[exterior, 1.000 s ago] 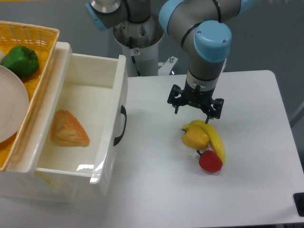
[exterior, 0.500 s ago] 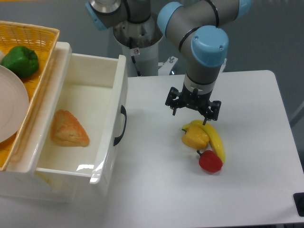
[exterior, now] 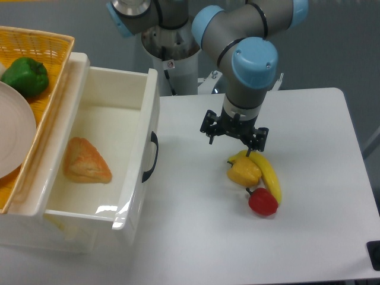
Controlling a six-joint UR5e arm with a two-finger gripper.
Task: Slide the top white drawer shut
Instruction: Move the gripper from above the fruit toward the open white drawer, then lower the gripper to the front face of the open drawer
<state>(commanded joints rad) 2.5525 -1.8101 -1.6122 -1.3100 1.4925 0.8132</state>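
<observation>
White table (exterior: 332,237) is seen from above, with the cabinet at its left edge. The top white drawer (exterior: 127,178) is pulled fully out toward the table centre, its interior exposed, black curved handle (exterior: 151,157) on the front face. A bread-like pastry (exterior: 86,161) is lying on the drawer floor, left of middle. A yellow woven basket (exterior: 44,65) is set on top of the cabinet behind the drawer; a white plate (exterior: 12,127) and a green pepper (exterior: 25,75) are held in it.

The UR5e arm (exterior: 252,65) is reaching down over the table centre, well apart from the drawer front. The gripper (exterior: 234,134) is pointed down, its fingers spread apart, nothing held between them. It is hovering well above and left of a fruit cluster. In the cluster a yellow pepper (exterior: 243,171), a banana (exterior: 268,176) and a red pepper (exterior: 263,202) are touching one another.
</observation>
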